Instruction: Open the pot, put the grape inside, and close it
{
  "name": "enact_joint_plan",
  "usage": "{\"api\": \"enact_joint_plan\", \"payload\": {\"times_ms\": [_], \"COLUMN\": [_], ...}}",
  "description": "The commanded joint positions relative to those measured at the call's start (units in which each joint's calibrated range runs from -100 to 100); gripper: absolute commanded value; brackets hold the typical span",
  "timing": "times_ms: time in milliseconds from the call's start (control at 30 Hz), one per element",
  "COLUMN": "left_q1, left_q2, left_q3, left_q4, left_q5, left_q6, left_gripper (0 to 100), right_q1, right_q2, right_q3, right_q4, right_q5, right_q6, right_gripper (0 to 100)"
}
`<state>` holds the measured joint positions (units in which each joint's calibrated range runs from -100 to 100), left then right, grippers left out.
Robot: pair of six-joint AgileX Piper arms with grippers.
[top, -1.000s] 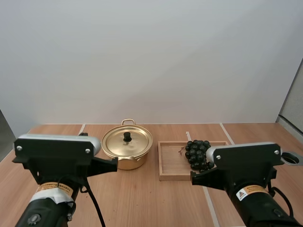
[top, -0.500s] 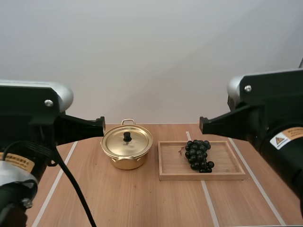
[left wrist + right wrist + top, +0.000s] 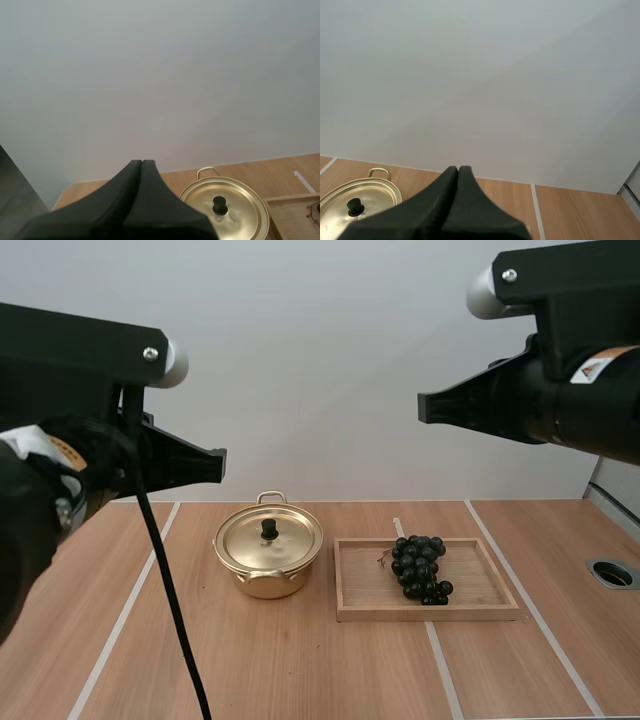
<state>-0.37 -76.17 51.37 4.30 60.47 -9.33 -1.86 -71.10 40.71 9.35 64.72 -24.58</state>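
Zero steps done, I judge: round gold metal pot (image 3: 262, 585) sits lidded on the wooden worktop (image 3: 300, 670), dark grape bunch (image 3: 418, 568) in the shallow wooden tray (image 3: 430, 612) beside it. Both my jaws pressed together, empty.

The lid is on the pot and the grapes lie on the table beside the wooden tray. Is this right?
No. The high view shows the grapes lying inside the wooden tray, not on the table beside it. The lid is indeed on the pot.
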Motion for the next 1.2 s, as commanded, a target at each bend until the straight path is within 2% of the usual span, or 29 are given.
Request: {"api": "enact_joint_plan", "payload": {"times_ms": [0,267,567,700,767,900,1067,1167], "left_q1": [0.04,0.04,0.04,0.04,0.04,0.04,0.04,-0.03], "left_q2": [5.46,19.56,26.11,26.71,26.71,26.71,26.71,26.71], "left_q3": [-3.2,-8.78,-8.78,-8.78,-8.78,-8.78,-8.78,-8.78], "left_q4": [-1.06,-2.28,-2.28,2.05,5.5,10.15,9.75,5.48], "left_q5": [3.93,13.09,12.13,11.75,11.75,7.77,-0.59,-2.38], "left_q6": [-0.01,0.1,0.1,0.1,0.17,5.76,10.75,17.22], "left_gripper": [0,0,0,0,0,0,0,0], "right_q1": [0.11,0.11,0.11,0.11,0.11,0.11,0.11,0.11], "right_q2": [4.94,17.65,21.22,21.07,21.07,21.07,21.07,21.07], "right_q3": [-2.44,-5.25,-5.25,-5.28,-5.28,-5.28,-5.28,-5.28], "right_q4": [-0.07,-0.19,1.07,-0.72,-3.52,-8.6,-10.45,-10.2], "right_q5": [1.39,2.55,2.43,2.49,2.49,2.72,2.56,2.56], "right_q6": [-0.26,-0.26,-0.26,-0.35,-2.95,-11.03,-11.38,-11.14], "right_gripper": [0,0,0,0,0,0,0,0]}}
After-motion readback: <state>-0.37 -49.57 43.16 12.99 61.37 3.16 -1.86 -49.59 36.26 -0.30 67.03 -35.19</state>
